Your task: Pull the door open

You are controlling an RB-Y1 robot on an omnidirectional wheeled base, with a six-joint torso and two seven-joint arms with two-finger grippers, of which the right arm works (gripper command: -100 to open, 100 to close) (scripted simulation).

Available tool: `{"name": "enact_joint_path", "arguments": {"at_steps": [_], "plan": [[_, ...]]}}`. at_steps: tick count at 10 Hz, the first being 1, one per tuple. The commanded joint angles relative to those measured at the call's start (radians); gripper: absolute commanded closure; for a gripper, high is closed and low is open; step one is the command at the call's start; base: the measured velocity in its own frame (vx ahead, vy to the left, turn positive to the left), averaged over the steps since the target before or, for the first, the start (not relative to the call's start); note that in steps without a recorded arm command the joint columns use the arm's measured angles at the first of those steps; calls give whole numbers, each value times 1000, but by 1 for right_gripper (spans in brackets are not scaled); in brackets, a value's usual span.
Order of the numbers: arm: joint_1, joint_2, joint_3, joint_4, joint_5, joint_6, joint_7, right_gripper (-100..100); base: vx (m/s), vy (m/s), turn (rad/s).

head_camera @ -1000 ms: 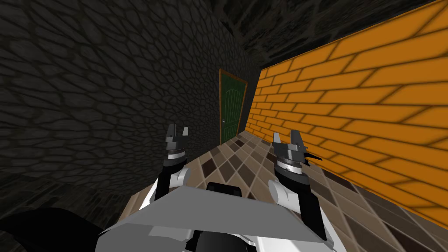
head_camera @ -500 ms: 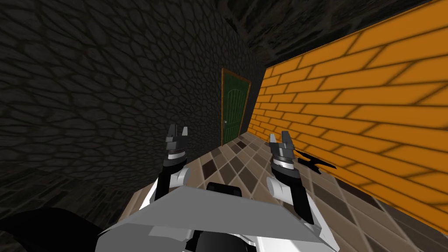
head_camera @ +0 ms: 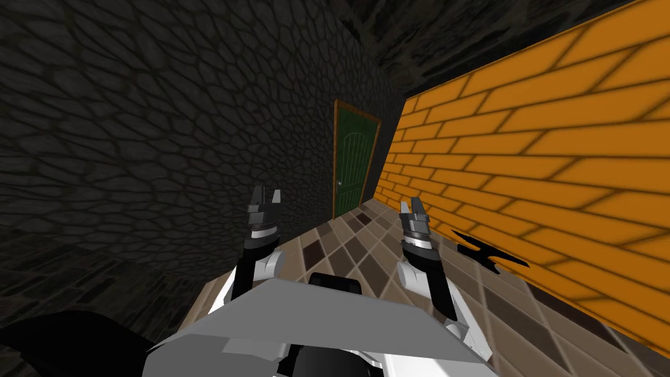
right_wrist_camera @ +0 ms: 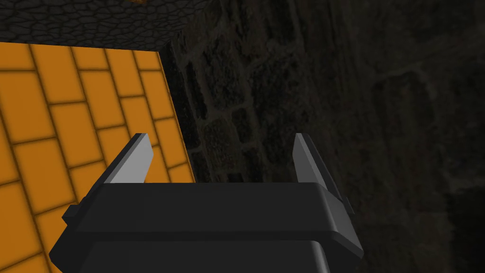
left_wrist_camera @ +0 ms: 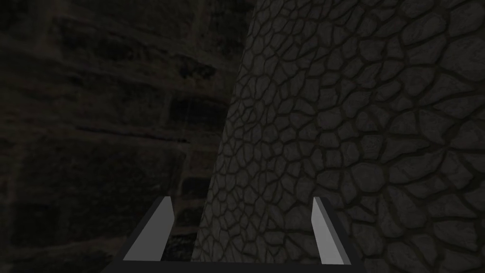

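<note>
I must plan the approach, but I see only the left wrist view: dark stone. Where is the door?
Observer: The green door stands shut, far ahead of the robot.
Operator: On which side is its handle?
Observer: The handle is at its left edge, next to the dark stone wall.
Operator: Is the right hand ready?
Observer: The right hand is open and empty, near the orange brick wall.

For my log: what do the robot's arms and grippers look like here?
The left arm and right arm look alike: a black forearm beside a rounded white joint, with a silver-grey ring at the wrist. The left gripper and right gripper are dark boxy bodies, each with two thin, light grey, blade-like fingers with slanted tips. No cables or markings are visible.
</note>
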Motion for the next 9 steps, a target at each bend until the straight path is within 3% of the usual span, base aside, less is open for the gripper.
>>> {"name": "enact_joint_path", "arguments": {"at_steps": [1,9], "plan": [[-21,-4,-10,38,18,-1,21,-100,84,-30,111],[-126,-17,-61,233,121,-6,133,-100,85,-34,104]]}}
